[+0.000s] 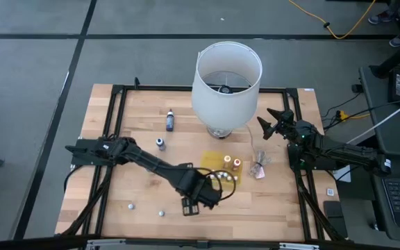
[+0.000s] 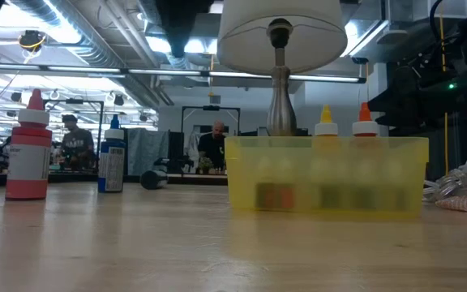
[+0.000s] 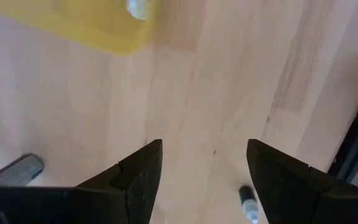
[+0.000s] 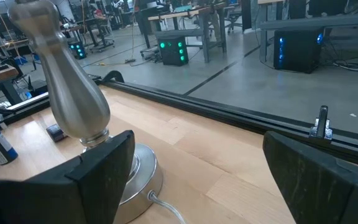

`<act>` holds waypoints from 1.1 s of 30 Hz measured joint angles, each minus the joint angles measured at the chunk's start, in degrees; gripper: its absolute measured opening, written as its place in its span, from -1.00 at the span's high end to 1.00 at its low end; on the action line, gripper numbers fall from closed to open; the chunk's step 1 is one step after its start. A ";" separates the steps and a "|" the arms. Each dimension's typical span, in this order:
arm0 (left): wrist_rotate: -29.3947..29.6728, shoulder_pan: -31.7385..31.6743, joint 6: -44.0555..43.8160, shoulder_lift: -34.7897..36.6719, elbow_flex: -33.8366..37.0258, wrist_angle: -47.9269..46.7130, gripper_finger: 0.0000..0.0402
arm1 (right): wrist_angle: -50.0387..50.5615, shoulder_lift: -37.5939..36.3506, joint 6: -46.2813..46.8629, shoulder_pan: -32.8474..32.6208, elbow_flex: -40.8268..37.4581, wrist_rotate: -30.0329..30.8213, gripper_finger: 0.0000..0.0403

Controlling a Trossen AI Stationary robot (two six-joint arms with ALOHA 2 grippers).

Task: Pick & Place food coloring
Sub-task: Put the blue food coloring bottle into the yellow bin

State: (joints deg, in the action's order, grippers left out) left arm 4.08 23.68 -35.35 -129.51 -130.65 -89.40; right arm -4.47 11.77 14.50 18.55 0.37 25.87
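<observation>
The food coloring bottles are scattered. Two, yellow-topped [image 2: 325, 122] and orange-topped [image 2: 364, 122], stand in the yellow tray [image 1: 217, 163]. A red bottle [image 2: 28, 150] and a blue-topped one [image 2: 112, 158] stand on the table at the left. Tiny whitish ones [image 1: 131, 205] [image 1: 161, 213] rest near the front edge. My left gripper [image 3: 204, 162] hangs open above bare wood just in front of the tray [image 3: 104, 28], pointing down, nothing between its fingers. A bottle [image 3: 17, 169] and a small one [image 3: 247, 202] are off to its left. My right gripper [image 4: 197, 174] waits open at the far right.
A lamp with a white shade [image 1: 226, 76] and metal base [image 4: 73, 93] stands at the table's far middle. A crumpled clear wrapper [image 1: 259, 167] lies right of the tray. A black frame [image 1: 110, 139] borders the tabletop. Bare wood lies at the near right.
</observation>
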 joint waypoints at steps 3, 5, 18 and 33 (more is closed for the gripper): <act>-2.50 0.82 0.13 2.89 7.07 1.74 -0.13 | 0.02 0.00 0.00 0.00 -0.01 0.00 -0.77; -2.98 1.16 -1.24 5.95 13.04 3.50 -0.13 | 0.02 0.00 0.00 0.01 -0.01 0.00 -0.77; -4.95 5.22 -22.03 25.63 41.84 18.00 -0.10 | 0.02 0.00 0.00 -0.01 -0.01 0.00 -0.77; -5.31 9.81 -53.53 29.44 53.11 29.71 -0.05 | 0.00 0.00 0.00 -0.01 0.01 0.00 -0.77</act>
State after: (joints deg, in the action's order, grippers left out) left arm -1.23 33.50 -88.88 -100.08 -77.54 -59.69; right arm -4.46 11.77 14.50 18.55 0.38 25.87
